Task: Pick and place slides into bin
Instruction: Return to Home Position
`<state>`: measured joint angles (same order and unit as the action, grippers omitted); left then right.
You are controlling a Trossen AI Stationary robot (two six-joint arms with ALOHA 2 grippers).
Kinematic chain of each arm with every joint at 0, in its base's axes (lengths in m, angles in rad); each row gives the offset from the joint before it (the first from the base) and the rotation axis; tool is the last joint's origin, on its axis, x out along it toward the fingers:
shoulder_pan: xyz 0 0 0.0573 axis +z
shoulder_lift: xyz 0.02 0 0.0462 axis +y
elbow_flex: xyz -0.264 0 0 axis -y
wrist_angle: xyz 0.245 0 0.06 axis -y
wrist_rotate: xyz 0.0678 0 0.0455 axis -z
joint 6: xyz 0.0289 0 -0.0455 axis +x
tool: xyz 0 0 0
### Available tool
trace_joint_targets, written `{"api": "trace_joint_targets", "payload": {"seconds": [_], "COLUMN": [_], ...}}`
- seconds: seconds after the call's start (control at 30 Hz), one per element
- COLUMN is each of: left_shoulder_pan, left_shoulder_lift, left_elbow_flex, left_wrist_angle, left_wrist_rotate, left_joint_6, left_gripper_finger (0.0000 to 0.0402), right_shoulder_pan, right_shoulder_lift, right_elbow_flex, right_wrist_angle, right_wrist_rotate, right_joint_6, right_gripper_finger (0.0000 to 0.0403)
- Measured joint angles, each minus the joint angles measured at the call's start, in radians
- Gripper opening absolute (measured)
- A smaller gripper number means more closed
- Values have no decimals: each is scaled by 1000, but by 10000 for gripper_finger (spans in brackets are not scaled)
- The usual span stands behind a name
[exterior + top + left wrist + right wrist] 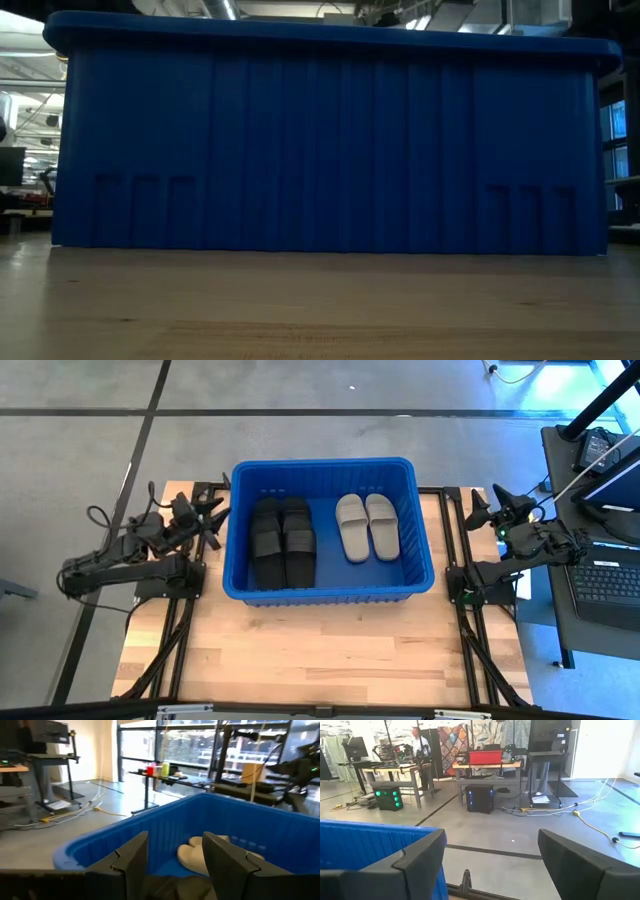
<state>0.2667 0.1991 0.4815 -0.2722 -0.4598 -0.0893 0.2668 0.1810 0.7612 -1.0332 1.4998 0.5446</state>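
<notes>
The blue bin [330, 596] stands at the far middle of the wooden table and fills the low view [330, 140]. On its floor lie two black slides [282, 540] side by side on the left and two light grey slides [366, 526] on the right, soles down. My left gripper [212, 520] hangs open, level, just outside the bin's left wall, pointing over the rim at the grey slides [195, 856]. My right gripper [480, 510] waits open beyond the bin's right wall, pointing past its far corner [365, 845].
A desk with a laptop [608, 582] stands off the table's right edge. Bare wood [320, 650] stretches from the bin to the near edge. Dark arm frames and cables run along both table sides. A person [416, 740] stands far off in the room.
</notes>
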Motion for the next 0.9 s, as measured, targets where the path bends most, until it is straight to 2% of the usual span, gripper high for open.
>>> {"api": "trace_joint_targets", "payload": {"seconds": [0.2, 0.47, 0.57, 0.63, 0.73, 0.9], "left_shoulder_pan": [49, 91, 93, 93, 93, 93], "left_shoulder_lift": [1, 1, 1, 1, 1, 1], "left_elbow_flex": [-8, -8, -8, -8, -8, -8], "left_wrist_angle": [0, 4, 4, 4, 4, 4], "left_wrist_rotate": [-36, -25, -19, -19, -18, -18], "left_joint_6": [26, 47, 47, 47, 48, 48], "left_gripper_finger": [181, 181, 181, 181, 181, 181], "right_shoulder_pan": [0, 0, 0, -1, -14, -110], "right_shoulder_lift": [0, 0, 0, 0, 0, 0], "right_elbow_flex": [-60, -292, -348, -375, -396, -434], "right_wrist_angle": [61, 295, 416, 516, 701, 1159], "right_wrist_rotate": [26, 36, 27, 1, -104, -398], "right_joint_6": [50, 49, -7, -85, -293, -757], "right_gripper_finger": [320, 320, 320, 320, 320, 320]}}
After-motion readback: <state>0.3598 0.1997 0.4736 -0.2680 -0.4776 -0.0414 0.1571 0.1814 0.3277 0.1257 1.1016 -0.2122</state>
